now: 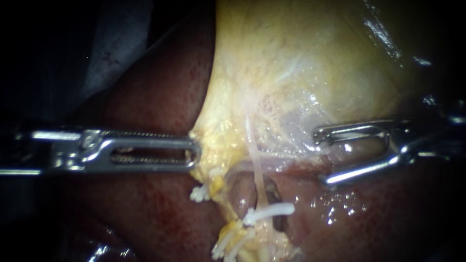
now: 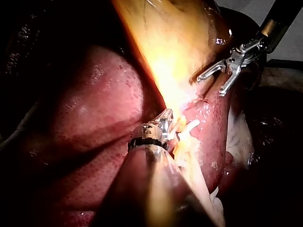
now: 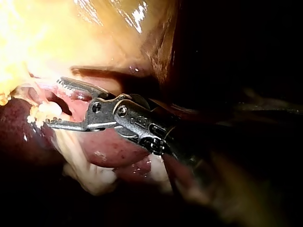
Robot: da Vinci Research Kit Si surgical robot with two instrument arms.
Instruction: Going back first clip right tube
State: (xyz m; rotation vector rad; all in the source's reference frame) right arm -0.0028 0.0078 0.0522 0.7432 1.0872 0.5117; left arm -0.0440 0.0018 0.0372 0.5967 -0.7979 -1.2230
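Observation:
The pale yellow gallbladder (image 1: pixel 301 58) hangs over the dark red liver (image 1: pixel 155 97). A thin pale tube (image 1: pixel 258 170) runs down from it, and a white clip (image 1: pixel 272 211) lies across its lower end. My left instrument (image 1: pixel 194 151) comes in level from the left, its long jaws shut on the gallbladder's yellow edge; the left wrist view shows the same hold (image 2: pixel 166 122). My right instrument (image 1: pixel 321 158) stands right of the tube, jaws open and holding nothing, apart from the clip. In the right wrist view those open jaws (image 3: pixel 54 103) point at the pale tissue.
More white clips sit lower left of the tube, one (image 1: pixel 199 193) near the gallbladder's edge and a cluster (image 1: pixel 230 245) at the bottom. Wet liver (image 1: pixel 369 213) lies under the right instrument (image 2: pixel 210 86). A dark cavity (image 1: pixel 279 221) opens beside the clipped tube.

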